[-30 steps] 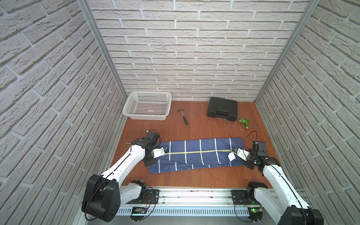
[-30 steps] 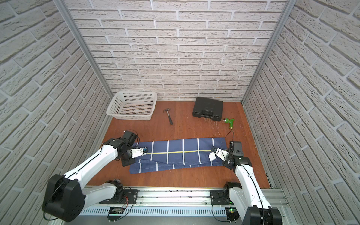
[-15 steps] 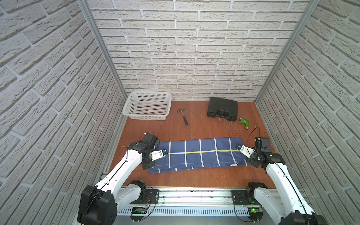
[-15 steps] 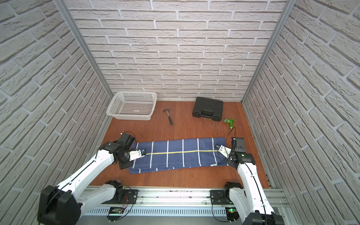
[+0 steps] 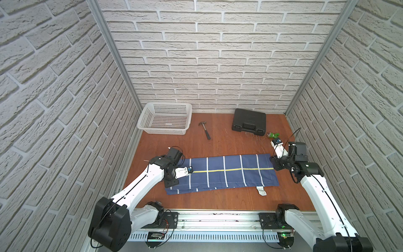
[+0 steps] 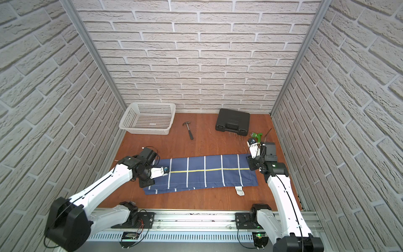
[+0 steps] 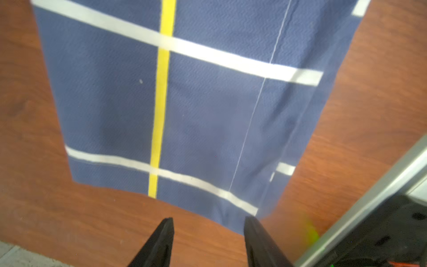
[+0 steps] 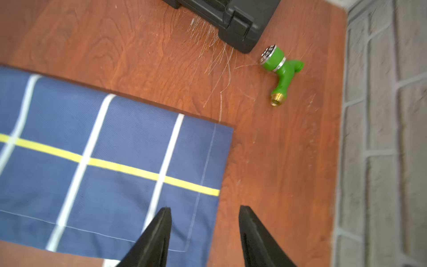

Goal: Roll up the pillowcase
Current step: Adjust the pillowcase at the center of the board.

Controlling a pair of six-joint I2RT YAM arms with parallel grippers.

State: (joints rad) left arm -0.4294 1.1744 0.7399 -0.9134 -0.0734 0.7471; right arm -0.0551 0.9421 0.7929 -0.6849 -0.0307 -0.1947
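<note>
The pillowcase (image 5: 229, 172) (image 6: 207, 172), navy with white stripes and one yellow stripe along its length, lies flat as a long folded band across the wooden table. Its white care tag (image 5: 261, 190) sticks out at the near right edge. My left gripper (image 5: 187, 171) (image 7: 208, 218) hovers open at the left end, empty, with the cloth's end edge (image 7: 208, 104) just ahead of the fingertips. My right gripper (image 5: 277, 146) (image 8: 204, 207) is raised and open at the right end; one finger is over the cloth's corner (image 8: 115, 161), the other over bare table.
A white basket (image 5: 168, 104) stands at the back left, a hammer (image 5: 205, 131) lies beside it, and a black case (image 5: 248, 122) is at the back right. A green hose nozzle (image 5: 273, 134) (image 8: 280, 69) lies close behind the right gripper. Brick walls close in both sides.
Both grippers have opened and let go of the pillowcase's ends. The right end got drawn out to the right and now lies flat; the right gripper has lifted and swung back.
</note>
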